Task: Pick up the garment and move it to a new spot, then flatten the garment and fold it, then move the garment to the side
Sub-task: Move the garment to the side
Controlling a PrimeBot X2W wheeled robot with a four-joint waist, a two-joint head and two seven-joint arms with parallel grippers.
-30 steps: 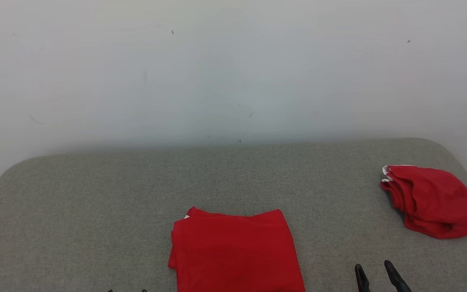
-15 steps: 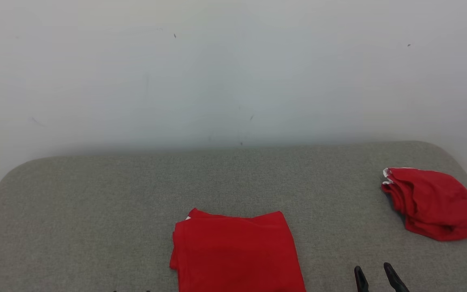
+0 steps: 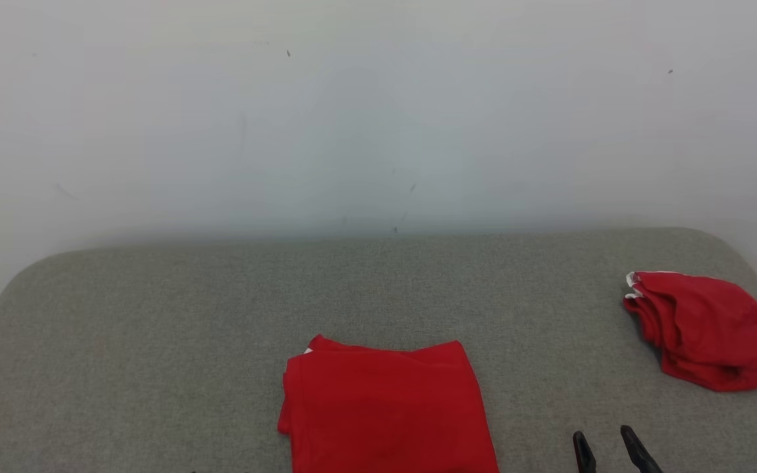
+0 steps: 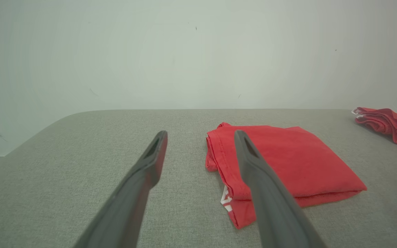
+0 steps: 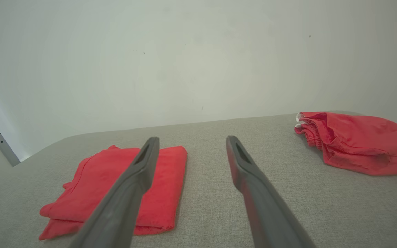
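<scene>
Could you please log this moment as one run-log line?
folded red garment: flat, front centre of grey surface | left gripper: jaws open, empty | right gripper: jaws open, empty | other red garment: bunched, far right

The left gripper (image 4: pixel 200 133) has its two dark fingers spread wide apart; the right gripper (image 5: pixel 192 138) likewise, both pairs reaching straight ahead.

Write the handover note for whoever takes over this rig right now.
Left end effector: open, empty, by the left edge of the folded garment.
Right end effector: open, empty, to the right of the folded garment.
The folded garment lies flat at the front centre of the grey table; a bunched garment sits at the far right.
Done: the fold looks finished.
Left: move the folded garment to the side. The bunched garment may need handling afterwards.
</scene>
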